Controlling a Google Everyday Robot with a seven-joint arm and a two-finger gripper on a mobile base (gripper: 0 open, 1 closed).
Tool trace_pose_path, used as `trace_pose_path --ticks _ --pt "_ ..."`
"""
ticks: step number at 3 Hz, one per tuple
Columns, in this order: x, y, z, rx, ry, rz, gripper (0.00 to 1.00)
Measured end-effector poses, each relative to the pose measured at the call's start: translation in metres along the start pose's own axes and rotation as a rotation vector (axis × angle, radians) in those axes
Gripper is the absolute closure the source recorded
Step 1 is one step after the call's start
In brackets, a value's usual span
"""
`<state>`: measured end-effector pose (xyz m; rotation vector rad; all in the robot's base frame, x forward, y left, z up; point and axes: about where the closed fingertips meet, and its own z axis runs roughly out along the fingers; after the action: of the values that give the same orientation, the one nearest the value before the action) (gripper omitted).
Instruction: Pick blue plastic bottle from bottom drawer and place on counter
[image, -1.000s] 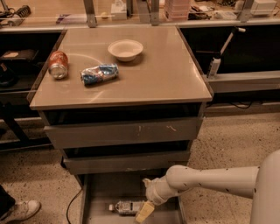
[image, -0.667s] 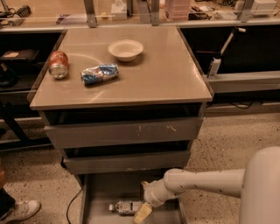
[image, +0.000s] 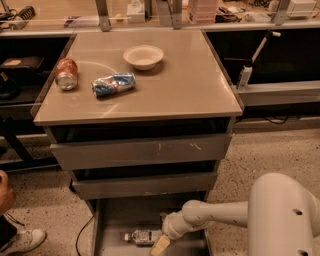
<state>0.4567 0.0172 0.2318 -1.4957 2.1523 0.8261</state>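
The blue plastic bottle (image: 142, 236) lies on its side on the grey floor of the open bottom drawer (image: 116, 217), cap to the left. My gripper (image: 161, 244) hangs low inside the drawer at the bottle's right end, close to it or touching it; I cannot tell which. My white arm (image: 215, 214) reaches in from the lower right. The beige counter (image: 175, 90) tops the cabinet above.
On the counter lie an orange soda can (image: 66, 73), a blue-and-white foil bag (image: 113, 84) and a white bowl (image: 143, 56). The two upper drawers (image: 145, 150) stand slightly open above my arm. A person's shoe (image: 22, 240) and a cable (image: 82, 234) are at lower left.
My gripper has shifted slightly left toward the bottle. My arm's large white link fills more of the lower right. The bottle has not moved.
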Motion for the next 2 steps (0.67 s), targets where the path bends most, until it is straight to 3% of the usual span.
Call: trace_pose_path --ticks 2 --pt "0.017 -0.028 0.041 -0.006 -0.005 -0.016 0.0"
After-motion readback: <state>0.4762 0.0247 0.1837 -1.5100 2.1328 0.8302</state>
